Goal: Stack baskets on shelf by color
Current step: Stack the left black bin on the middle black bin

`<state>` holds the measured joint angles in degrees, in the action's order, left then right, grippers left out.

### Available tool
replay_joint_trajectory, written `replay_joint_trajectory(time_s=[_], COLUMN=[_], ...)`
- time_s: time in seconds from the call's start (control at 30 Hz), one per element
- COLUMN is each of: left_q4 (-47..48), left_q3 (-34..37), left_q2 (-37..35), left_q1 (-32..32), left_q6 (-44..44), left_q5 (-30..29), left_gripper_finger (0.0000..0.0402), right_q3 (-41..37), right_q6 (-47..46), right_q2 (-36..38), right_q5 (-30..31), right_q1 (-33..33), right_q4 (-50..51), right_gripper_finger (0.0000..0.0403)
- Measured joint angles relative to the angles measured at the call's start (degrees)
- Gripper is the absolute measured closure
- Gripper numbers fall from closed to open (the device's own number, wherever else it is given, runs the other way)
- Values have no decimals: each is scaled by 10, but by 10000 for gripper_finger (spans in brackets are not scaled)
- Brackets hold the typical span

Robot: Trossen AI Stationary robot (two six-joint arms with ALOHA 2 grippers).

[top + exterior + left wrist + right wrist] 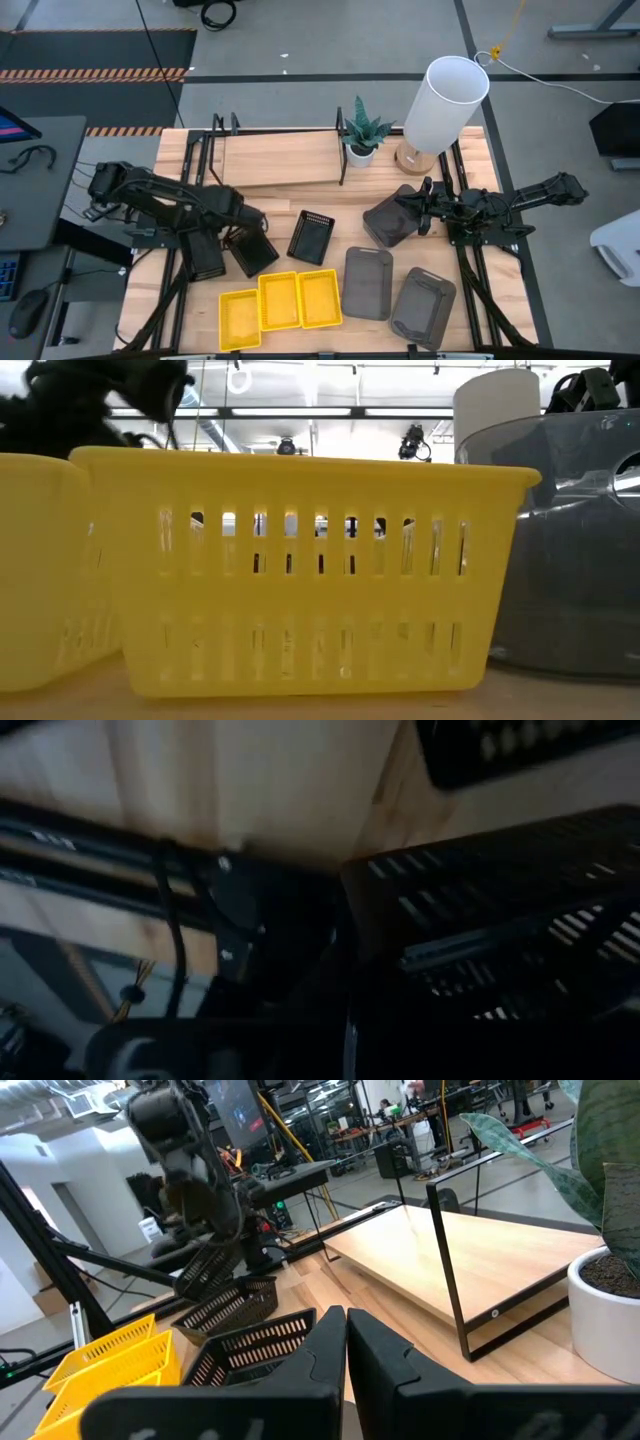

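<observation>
In the high view my left gripper (238, 228) is shut on a small black perforated basket (254, 252), between two other black baskets (205, 255) (311, 237) lying on the table. My right gripper (418, 212) is shut at the right edge of a dark grey basket (388, 222). Two more grey baskets (368, 282) (423, 307) and three yellow baskets (279, 300) rest flat near the table's near edge. The shelf (280, 160) stands at the far side with a bare plank. My left gripper holds the black basket (212, 1270) by its upper edge, coming from the table's left. The basket is tilted and hangs below the fingers; the arm hides the exact place of contact. My right gripper (346, 1330) is shut on nothing above the grey basket's right edge (405, 212), coming level from the table's right. Whether the basket's far end still rests on the table cannot be told.
A white plant pot (360, 152) stands by the shelf's right end rail (342, 150), and a tall white lamp (440, 105) stands right of it. Bare wood lies between the shelf and the baskets. In the low view a yellow basket (300, 590) fills the foreground.
</observation>
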<state>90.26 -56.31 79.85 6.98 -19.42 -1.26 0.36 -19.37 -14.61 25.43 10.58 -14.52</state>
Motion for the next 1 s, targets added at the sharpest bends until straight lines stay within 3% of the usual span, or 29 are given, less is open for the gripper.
replay_joint_trajectory(time_s=[0.43, 0.77, 1.0], left_q4=[-3, -37, -31], left_q3=[-173, -164, -164], left_q2=[-11, -11, -7], left_q1=[-99, -137, -135], left_q6=[68, -68, -66], left_q5=[-25, -35, -19], left_gripper_finger=[389, 389, 389], right_q3=[0, 0, 0], right_q6=[0, 0, 0], right_q2=[0, 0, 0], right_q5=[0, 0, 0], right_q1=[0, 0, 0], right_q4=[0, 0, 0], right_gripper_finger=[384, 384, 384])
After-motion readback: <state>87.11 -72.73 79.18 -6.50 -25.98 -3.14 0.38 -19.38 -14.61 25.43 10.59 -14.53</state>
